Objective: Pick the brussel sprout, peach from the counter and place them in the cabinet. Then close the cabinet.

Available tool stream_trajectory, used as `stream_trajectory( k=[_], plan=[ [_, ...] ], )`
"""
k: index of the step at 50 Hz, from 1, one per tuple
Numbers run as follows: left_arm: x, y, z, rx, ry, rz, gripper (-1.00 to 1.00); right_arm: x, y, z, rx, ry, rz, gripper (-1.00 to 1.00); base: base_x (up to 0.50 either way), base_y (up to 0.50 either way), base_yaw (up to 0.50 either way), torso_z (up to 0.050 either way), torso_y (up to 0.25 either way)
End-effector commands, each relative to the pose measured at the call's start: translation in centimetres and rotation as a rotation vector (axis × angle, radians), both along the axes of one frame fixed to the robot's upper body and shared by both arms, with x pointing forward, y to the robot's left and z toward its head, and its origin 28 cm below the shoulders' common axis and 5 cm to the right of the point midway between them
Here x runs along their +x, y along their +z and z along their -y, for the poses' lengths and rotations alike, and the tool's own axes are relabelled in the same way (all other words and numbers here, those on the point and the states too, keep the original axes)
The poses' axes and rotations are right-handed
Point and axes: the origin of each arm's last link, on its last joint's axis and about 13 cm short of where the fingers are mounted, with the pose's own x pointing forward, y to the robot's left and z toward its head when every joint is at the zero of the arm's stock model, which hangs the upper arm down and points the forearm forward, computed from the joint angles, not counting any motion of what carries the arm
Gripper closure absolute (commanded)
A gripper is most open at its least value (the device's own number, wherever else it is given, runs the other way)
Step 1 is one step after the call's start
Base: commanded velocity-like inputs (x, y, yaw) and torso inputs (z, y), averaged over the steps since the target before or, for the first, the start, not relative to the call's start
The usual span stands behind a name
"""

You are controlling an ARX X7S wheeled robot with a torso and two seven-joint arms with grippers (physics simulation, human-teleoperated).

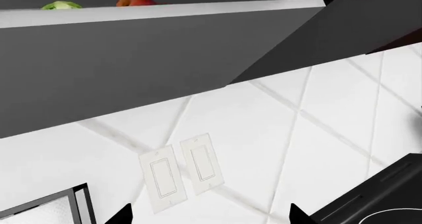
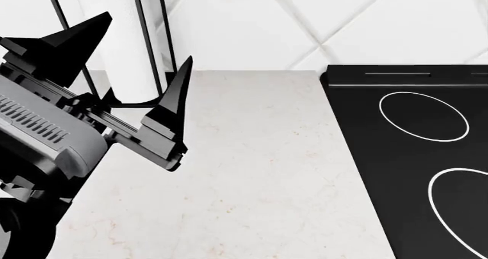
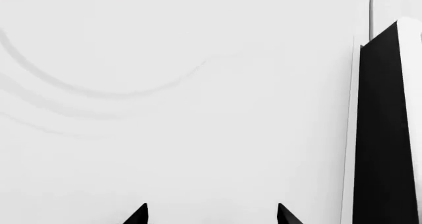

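1. In the left wrist view we see the brussel sprout and the peach side by side, a little apart, inside the cabinet, only their tops showing above its front lip.
2. Our left hand is well apart from both, its fingers spread wide and holding nothing; in the head view it hangs over the worktop near the back left corner.
3. Behind that hand a paper towel roll stands in a black wire holder at the worktop's back edge.
4. The worktop's right edge meets the black stovetop.
5. Two wall switches sit on the tiled wall below the cabinet.
6. Our right hand shows only two fingertips, set apart with nothing between them, facing a plain white surface.
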Motion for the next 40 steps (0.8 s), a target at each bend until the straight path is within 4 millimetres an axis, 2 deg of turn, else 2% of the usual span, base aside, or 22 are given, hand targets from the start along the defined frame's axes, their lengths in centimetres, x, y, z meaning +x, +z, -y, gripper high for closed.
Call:
stream_trajectory(
  k=[1, 40],
  plan=[
    [0.1, 0.1, 0.0, 0.0, -0.001, 0.001, -1.0, 4.5, -3.4, 0.3, -0.054, -0.044, -0.306, -1.0, 0.0, 0.0, 0.0, 0.0, -0.01],
    [0.0, 0.0, -0.1, -0.002, -0.001, 0.002, -1.0, 6.9, -4.8, 0.8, -0.131, -0.282, -0.402, -1.0, 0.0, 0.0, 0.0, 0.0, -0.005]
  ],
)
